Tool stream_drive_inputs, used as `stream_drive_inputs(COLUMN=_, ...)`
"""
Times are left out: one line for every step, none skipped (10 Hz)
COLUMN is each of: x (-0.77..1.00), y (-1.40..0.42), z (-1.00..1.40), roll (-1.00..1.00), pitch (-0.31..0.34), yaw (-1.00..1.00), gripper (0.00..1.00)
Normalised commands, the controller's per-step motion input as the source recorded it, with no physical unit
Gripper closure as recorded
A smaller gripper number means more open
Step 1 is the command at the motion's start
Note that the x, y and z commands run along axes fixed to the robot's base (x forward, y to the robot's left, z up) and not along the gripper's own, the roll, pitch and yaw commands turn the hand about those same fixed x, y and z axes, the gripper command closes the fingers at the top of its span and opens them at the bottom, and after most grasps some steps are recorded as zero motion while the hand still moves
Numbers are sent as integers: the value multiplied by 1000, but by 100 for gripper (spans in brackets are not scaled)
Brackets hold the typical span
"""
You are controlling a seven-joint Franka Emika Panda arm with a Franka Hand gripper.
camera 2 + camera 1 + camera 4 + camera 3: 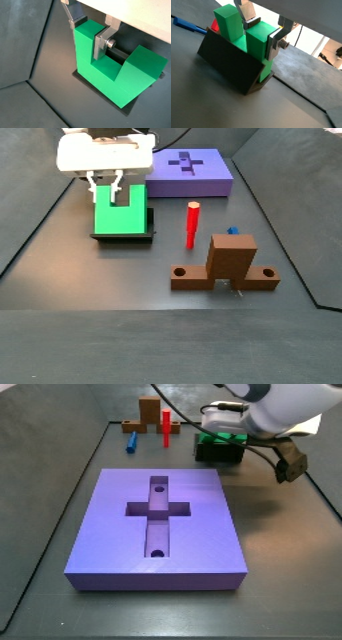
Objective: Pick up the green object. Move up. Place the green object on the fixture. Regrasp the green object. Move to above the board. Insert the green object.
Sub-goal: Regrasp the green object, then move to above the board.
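The green object (230,27) is a bright green U-shaped piece that stands on the dark fixture (228,65) with its two prongs pointing up. My gripper (262,37) straddles one prong, with a silver finger pressed on each side of it, shut on the piece. In the other wrist view the same hold shows, with the gripper (88,40) on the tall prong of the green object (127,75). In a side view the gripper (107,190) hangs over the green object (120,218) and the fixture (123,237). The purple board (120,534) with its cross recess lies apart from them.
A red peg (193,225) stands upright near a brown block (230,258), and a blue peg (134,442) lies on the floor. The board (214,173) sits beyond the fixture. A raised edge borders the dark floor.
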Motion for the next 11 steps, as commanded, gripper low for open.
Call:
stream_drive_inputs(x=0, y=0, z=0, roll=0, pitch=0, yaw=0, gripper=100)
stream_drive_inputs(x=0, y=0, z=0, roll=0, pitch=0, yaw=0, gripper=100)
stream_drive_inputs(x=0, y=0, z=0, roll=0, pitch=0, yaw=0, gripper=100)
stream_drive_inputs(x=0, y=0, z=0, roll=0, pitch=0, yaw=0, gripper=100)
stream_drive_inputs(x=0, y=0, z=0, roll=0, pitch=0, yaw=0, gripper=100)
stream_drive_inputs(x=0, y=0, z=0, roll=0, pitch=0, yaw=0, gripper=100)
stream_drive_inputs(x=0, y=0, z=1400, roll=0, pitch=0, yaw=0, gripper=100)
stream_drive_inputs(x=-29, y=8, z=1400, roll=-57, pitch=60, yaw=-27, gripper=100)
stream_drive_inputs(x=-63, y=24, z=1400, roll=-139, pitch=27, yaw=-27, gripper=100)
stream_drive_inputs(x=-65, y=29, z=1400, roll=-97, pitch=18, yaw=-2, gripper=100)
stream_drive_inputs(x=-56, y=12, z=1400, roll=-52, pitch=46, yaw=6, gripper=100)
